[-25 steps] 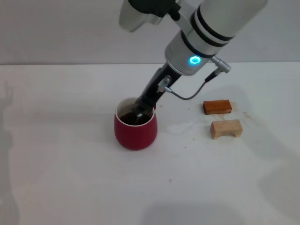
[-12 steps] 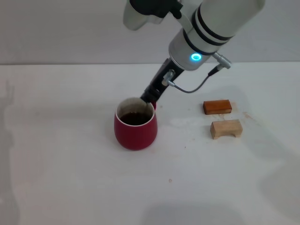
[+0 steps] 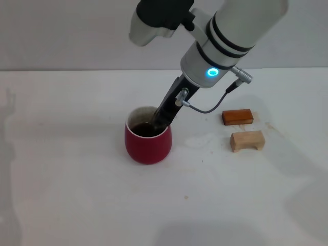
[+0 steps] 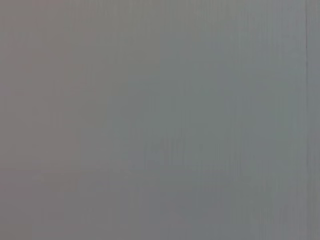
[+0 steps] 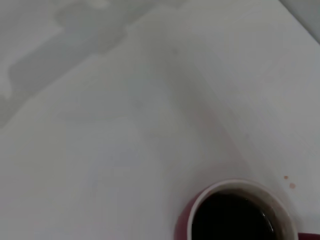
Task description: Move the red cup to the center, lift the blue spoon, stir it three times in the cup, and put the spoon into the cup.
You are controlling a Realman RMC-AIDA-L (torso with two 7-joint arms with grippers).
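The red cup (image 3: 148,146) stands on the white table a little left of middle, with dark liquid inside. My right gripper (image 3: 158,121) reaches down at a slant from the upper right, and its dark tip dips inside the cup's far right rim. The blue spoon does not show in any view; it may be hidden by the gripper tip or the liquid. The right wrist view shows the cup (image 5: 235,212) from above, with a whitish rim and dark liquid, and no spoon. The left gripper is out of view, and its wrist view shows only flat grey.
An orange-brown wooden block (image 3: 238,117) and a tan wooden block (image 3: 247,140) lie to the right of the cup. A grey cable (image 3: 207,106) loops from the right wrist. The white table (image 3: 77,195) stretches left and in front of the cup.
The right gripper's tip was in the cup, rose to the rim half a second ago, and has now dipped back inside. The cup has not moved.
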